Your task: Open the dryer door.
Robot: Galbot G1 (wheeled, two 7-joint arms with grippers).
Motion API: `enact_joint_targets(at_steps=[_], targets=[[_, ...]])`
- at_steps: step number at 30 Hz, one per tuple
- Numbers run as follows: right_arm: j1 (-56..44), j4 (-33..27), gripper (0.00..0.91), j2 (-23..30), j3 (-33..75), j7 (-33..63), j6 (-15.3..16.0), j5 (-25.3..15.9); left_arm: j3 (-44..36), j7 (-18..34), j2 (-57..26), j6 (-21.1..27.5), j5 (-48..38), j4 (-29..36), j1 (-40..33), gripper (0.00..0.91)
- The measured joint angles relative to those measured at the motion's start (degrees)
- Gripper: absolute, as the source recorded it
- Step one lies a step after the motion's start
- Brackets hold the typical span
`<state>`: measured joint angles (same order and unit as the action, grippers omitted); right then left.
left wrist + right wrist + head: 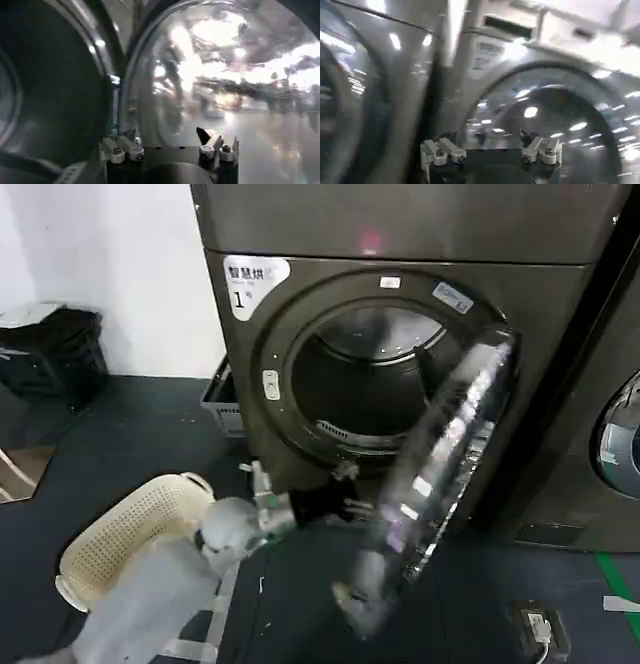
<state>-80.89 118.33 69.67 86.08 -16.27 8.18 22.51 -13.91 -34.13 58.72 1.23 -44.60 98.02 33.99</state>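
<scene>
The dryer [400,334] is standing at twelve o'clock in the head view, a dark bronze-grey machine wearing a white "1" sticker [250,282] at its upper left corner. Its round opening [375,379] is showing the drum inside. The dryer door [440,474] is hanging swung out on its right-hand hinge, roughly edge-on to the head camera, its chrome ring blurring from about two o'clock down to six o'clock of the opening.

The left arm is reaching in from seven o'clock, and the left tool [345,506] is sitting just below the lower rim of the opening, close beside the door's lower edge. In the left wrist view the left tool [170,145] is showing its two fingers [120,149] spread apart with nothing between them, while the shiny curved face of the door [225,75] is filling the space ahead; whether a fingertip is touching the door is hard to say.

In the right wrist view the right tool [490,150] is also standing with fingers wide apart and gripping nothing, facing what seems to be a chrome-rimmed machine front [550,115].

A cream perforated basket [130,534] is lying on the dark floor [130,434] at eight o'clock, and the second machine [600,434] is standing at three o'clock
</scene>
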Motion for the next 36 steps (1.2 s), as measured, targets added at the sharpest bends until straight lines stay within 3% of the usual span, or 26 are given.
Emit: enact_joint_targets(at_steps=[7, 13, 16, 20, 26, 36], targets=[[0.6, -2.1, 0.907, -3.8, 8.3, 9.2, 2.3, -2.5, -7.7, 4.2, 5.1, 0.6, -0.3, -2.7, -4.9, 0.907], [-1.2, -2.6, 0.907, -5.7, 16.4, 8.4, 7.1, -7.0, -14.8, 8.8, 10.7, -1.9, 0.1, -7.5, -10.5, 0.907], [-1.6, -2.5, 0.907, -6.3, 19.8, 10.7, 10.7, -7.5, -17.3, 10.6, 13.3, -3.6, 0.3, -10.4, -12.9, 0.907], [-2.5, -3.3, 0.907, -7.6, 23.8, 12.4, 13.0, -8.6, -19.7, 11.8, 16.7, -4.3, 0.3, -14.1, -15.3, 0.907], [-3.2, -3.4, 0.907, -8.9, 27.7, 11.2, 11.8, -12.2, -21.9, 14.6, 21.6, -4.5, -2.0, -19.0, -18.5, 0.907], [-3.9, -3.7, 0.907, -9.5, 30.2, 10.0, 11.5, -12.2, -21.7, 15.9, 26.6, -6.1, -0.2, -23.2, -19.9, 0.907]])
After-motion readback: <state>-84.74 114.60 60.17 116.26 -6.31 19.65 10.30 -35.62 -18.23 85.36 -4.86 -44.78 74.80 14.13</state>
